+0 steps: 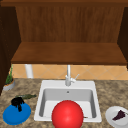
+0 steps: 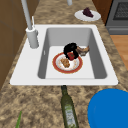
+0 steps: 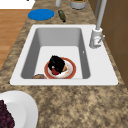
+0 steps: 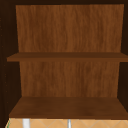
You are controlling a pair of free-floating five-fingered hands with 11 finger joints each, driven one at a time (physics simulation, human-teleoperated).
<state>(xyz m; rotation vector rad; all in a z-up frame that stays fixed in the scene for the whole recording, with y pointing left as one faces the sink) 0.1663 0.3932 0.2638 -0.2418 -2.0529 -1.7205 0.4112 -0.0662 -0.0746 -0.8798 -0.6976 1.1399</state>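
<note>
Two wooden shelves (image 4: 67,107) hang above a white sink (image 1: 42,86) set in a speckled stone desk (image 2: 37,105). On the desk sit a blue plate (image 1: 12,117), a green bottle (image 2: 68,110) and a white plate (image 2: 80,15) with dark grapes. One robot hand (image 1: 17,102) hovers over the blue plate, fingers drooping loosely. Another robot hand (image 2: 71,48) (in the basin) curls round a red item (image 2: 71,55) over the red-rimmed plate (image 2: 58,70).

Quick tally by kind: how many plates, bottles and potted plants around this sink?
Plates: 3 (blue plate, white plate, red-rimmed plate in the sink)
Bottles: 1 (green bottle)
Potted plants: 1 (potted plant)
Total: 5
</note>
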